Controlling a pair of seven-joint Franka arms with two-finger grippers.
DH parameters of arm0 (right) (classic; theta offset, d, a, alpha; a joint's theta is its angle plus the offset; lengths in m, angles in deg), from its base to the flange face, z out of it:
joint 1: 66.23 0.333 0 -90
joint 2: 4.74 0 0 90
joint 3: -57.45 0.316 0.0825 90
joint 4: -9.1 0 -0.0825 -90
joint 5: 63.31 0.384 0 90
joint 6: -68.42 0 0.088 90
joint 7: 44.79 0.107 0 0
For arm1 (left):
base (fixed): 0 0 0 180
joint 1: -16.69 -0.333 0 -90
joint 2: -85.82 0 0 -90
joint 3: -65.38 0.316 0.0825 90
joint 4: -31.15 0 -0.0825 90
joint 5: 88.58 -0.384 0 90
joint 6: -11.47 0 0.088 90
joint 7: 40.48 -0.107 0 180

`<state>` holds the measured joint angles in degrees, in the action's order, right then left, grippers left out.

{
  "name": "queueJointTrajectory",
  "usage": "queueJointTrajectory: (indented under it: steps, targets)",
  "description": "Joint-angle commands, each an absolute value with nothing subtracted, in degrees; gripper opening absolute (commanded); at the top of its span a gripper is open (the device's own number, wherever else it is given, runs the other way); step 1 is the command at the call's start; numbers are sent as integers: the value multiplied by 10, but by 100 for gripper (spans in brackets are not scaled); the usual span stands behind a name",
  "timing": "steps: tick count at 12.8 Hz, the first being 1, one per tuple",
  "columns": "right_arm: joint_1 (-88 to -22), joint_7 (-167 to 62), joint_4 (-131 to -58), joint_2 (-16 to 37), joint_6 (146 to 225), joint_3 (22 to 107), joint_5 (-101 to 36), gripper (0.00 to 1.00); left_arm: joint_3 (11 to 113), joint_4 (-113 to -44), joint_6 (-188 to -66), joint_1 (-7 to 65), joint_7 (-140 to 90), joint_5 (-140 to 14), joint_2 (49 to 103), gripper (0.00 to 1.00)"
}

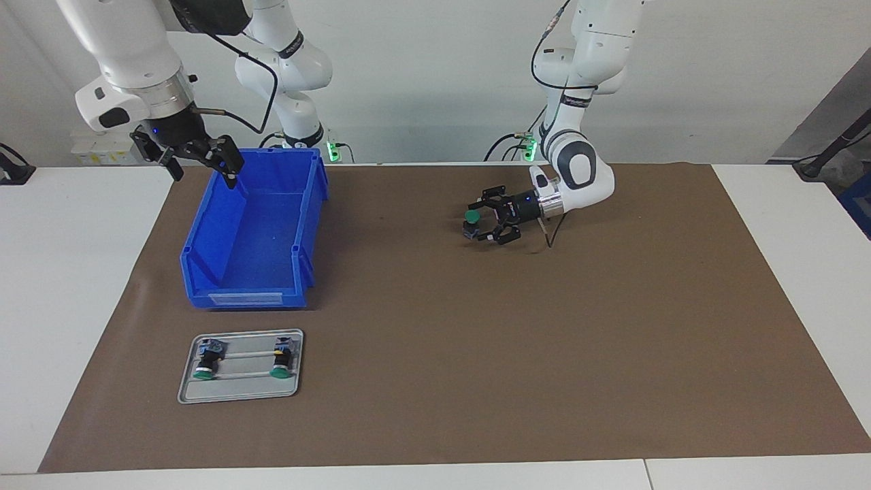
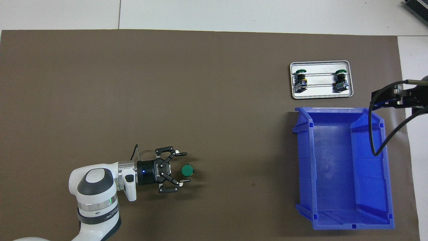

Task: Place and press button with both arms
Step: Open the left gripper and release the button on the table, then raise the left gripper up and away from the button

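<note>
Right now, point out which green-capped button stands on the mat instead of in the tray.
The button standing cap-up on the brown mat, between the left gripper's open fingers. The other two lie on their sides in the metal tray.

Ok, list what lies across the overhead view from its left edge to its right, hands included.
Left arm's black two-finger hand, open → small green-capped push-button standing on the brown mat, fingers either side → grey metal tray holding two more green-capped buttons → blue plastic bin.
</note>
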<state>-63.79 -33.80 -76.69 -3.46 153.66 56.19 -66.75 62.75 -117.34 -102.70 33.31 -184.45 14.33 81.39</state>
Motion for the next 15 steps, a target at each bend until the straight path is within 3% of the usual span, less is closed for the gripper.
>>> queueJointTrajectory:
  steps: [1,6,11,15]
  targets:
    - [-642,-344,-771,-39,1531,564,-657,100,625,-1161,-988,301,-1801,152,825,95]
    - [-642,-344,-770,-39,1531,564,-657,100,620,-1063,-1055,317,-1490,150,879,96]
    - [-642,-343,-771,-39,1531,564,-657,100,613,-973,-1343,452,-1241,140,888,98]
    - [-642,-344,-771,-39,1531,564,-657,100,607,-973,-1622,595,-1146,140,876,99]
